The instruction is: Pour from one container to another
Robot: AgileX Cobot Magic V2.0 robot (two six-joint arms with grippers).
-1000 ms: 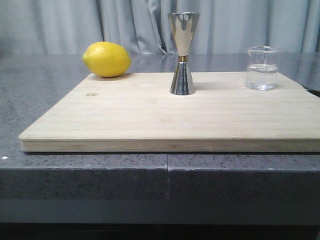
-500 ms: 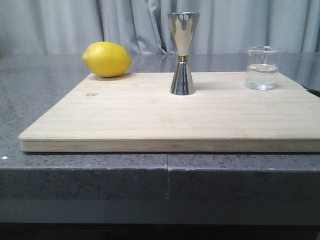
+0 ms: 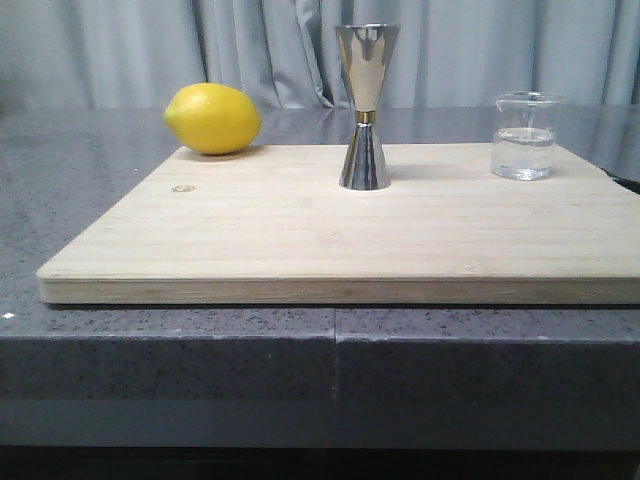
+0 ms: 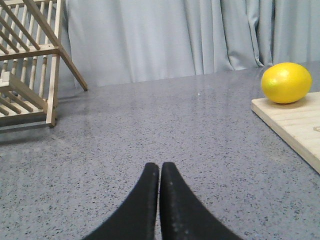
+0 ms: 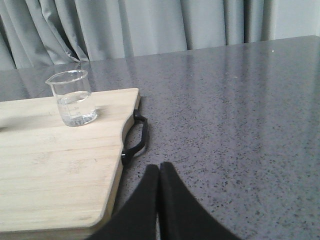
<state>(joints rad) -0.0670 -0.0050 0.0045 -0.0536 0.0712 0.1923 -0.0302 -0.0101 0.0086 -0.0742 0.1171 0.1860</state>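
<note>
Grippers: left gripper [image 4: 159, 172] and right gripper [image 5: 159, 172], fingers pressed together, holding nothing, each low over bare grey countertop [image 3: 60, 180] off the board's ends. Cutting board [image 3: 330, 240]: front edge near the counter's lip, black handle [image 5: 136, 137] on its right end. Far row: lemon [image 3: 212, 119] at left corner, jigger [image 3: 365, 108] upright mid-board, beaker [image 3: 524, 137] upright near right edge, well apart.

Cutting board [image 3: 300, 240]: jigger [image 3: 365, 108] mid-board near back edge; beaker [image 3: 524, 137] at back right corner; lemon [image 3: 213, 119] at back left corner.
</note>
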